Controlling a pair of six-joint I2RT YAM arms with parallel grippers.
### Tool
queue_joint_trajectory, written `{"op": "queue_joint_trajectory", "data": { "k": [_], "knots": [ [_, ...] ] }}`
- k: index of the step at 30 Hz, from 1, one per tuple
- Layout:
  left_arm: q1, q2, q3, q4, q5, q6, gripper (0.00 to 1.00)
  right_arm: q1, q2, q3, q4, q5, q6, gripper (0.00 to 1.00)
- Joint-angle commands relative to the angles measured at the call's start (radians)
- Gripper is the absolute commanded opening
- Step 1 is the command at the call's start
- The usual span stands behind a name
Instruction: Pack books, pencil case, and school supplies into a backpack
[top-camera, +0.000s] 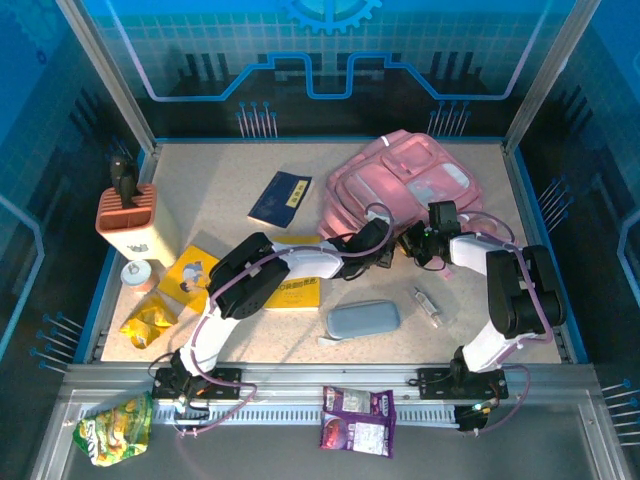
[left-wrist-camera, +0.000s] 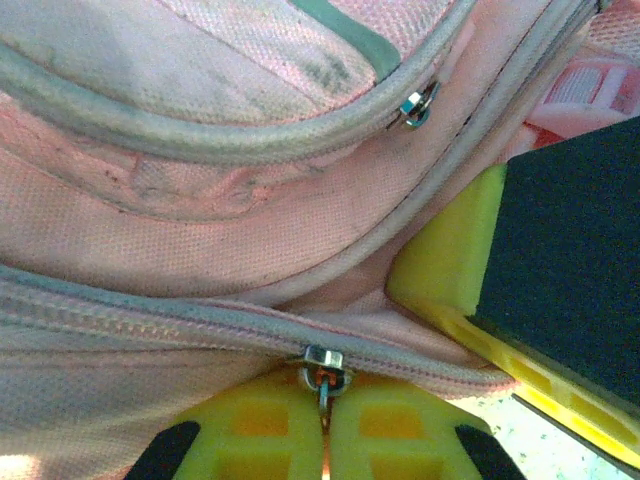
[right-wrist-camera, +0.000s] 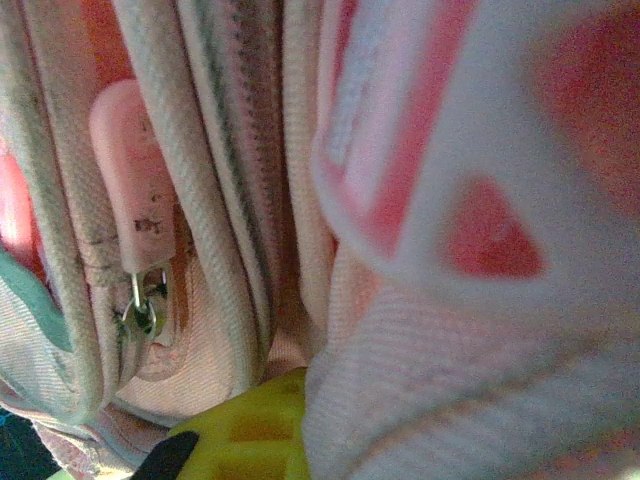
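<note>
The backpack (top-camera: 400, 170), soft pink woven cloth with clear-fronted pockets and grubby pale piping, is laid at the back of the table (top-camera: 200, 190), just right of centre. Its silver zip pull (left-wrist-camera: 322, 368) is pinched by the closed jaws of the left gripper (left-wrist-camera: 325, 425); a fold of its fabric is nipped by the right gripper (right-wrist-camera: 272, 425)

Table (top-camera: 210, 190) top reads pale speckled beige with a blue rim. I see blue panels (top-camera: 330, 60) walling it from 9 through 12 to 3 o'clock, printed with grid and circuit lines. Gear emblem (top-camera: 333, 12) at 12. Silver frame posts (top-camera: 105, 70) at 10 and 2. Grey metal ledge (top-camera: 250, 450) at 6. Light even.
</note>
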Motion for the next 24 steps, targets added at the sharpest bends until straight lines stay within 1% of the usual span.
{"op": "queue_joint_trajectory", "data": {
  "k": [1,6,10,12,13,15,16,19,22,24],
  "knots": [
    [0.011,-0.064,-0.062,-0.050,-0.040,0.001,0.00,-0.003,-0.051,0.033,-0.031,-0.063,-0.044,0.00],
    [0.042,-0.118,-0.118,-0.181,-0.023,0.002,0.00,-0.042,-0.081,0.040,-0.089,-0.093,-0.116,0.00],
    [0.061,-0.224,-0.234,-0.160,-0.029,0.036,0.00,-0.071,-0.118,0.057,-0.162,-0.089,-0.210,0.00],
    [0.079,-0.258,-0.243,-0.213,-0.047,0.038,0.00,-0.087,-0.128,0.079,-0.215,-0.071,-0.267,0.00],
    [0.092,-0.275,-0.247,-0.246,-0.055,0.033,0.00,-0.109,-0.131,0.089,-0.235,-0.080,-0.289,0.00],
    [0.109,-0.307,-0.270,-0.250,-0.049,0.048,0.00,-0.150,-0.129,0.101,-0.236,-0.119,-0.317,0.00],
    [0.114,-0.321,-0.279,-0.248,-0.045,0.058,0.00,-0.168,-0.122,0.107,-0.261,-0.125,-0.335,0.00],
    [0.117,-0.331,-0.266,-0.280,-0.003,0.073,0.00,-0.209,-0.078,0.198,-0.304,-0.127,-0.395,0.00],
    [0.105,-0.332,-0.256,-0.292,0.063,0.044,0.00,-0.247,0.002,0.293,-0.331,-0.176,-0.434,0.00],
    [0.080,-0.319,-0.239,-0.307,0.067,-0.009,0.00,-0.250,0.048,0.359,-0.365,-0.163,-0.456,0.00]
  ]
}}
